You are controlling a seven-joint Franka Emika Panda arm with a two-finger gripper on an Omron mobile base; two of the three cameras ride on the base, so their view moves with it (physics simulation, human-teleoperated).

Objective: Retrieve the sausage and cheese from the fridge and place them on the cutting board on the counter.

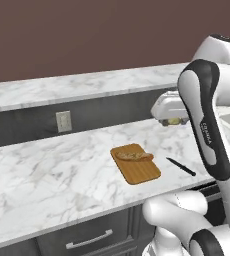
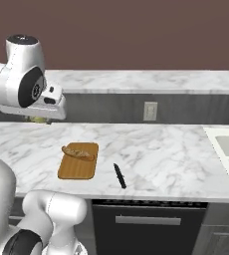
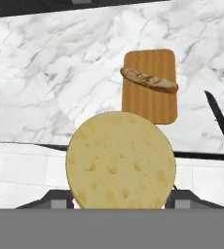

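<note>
Cheese, a round pale-yellow puck pitted with small holes, sits closest to the hand camera, held between the two dark finger tips of the claw, which is clamped on its sides. From the left base camera a sliver of yellow shows under the white hand, raised above the bench near the back ledge. Beyond the cheese, well apart from the claw, lies the cutting board, a thin flat orange-brown wooden rectangle with rounded corners and a lengthwise grain. Across its far end rests a long tan bread-like piece with a crusty, mottled surface. Just beside the board, on the white grey-veined marble, lies a slim black knife, apart from the wood. Behind the bench, a dark grey back wall carries a pale outlet below a raised marble ledge.
</note>
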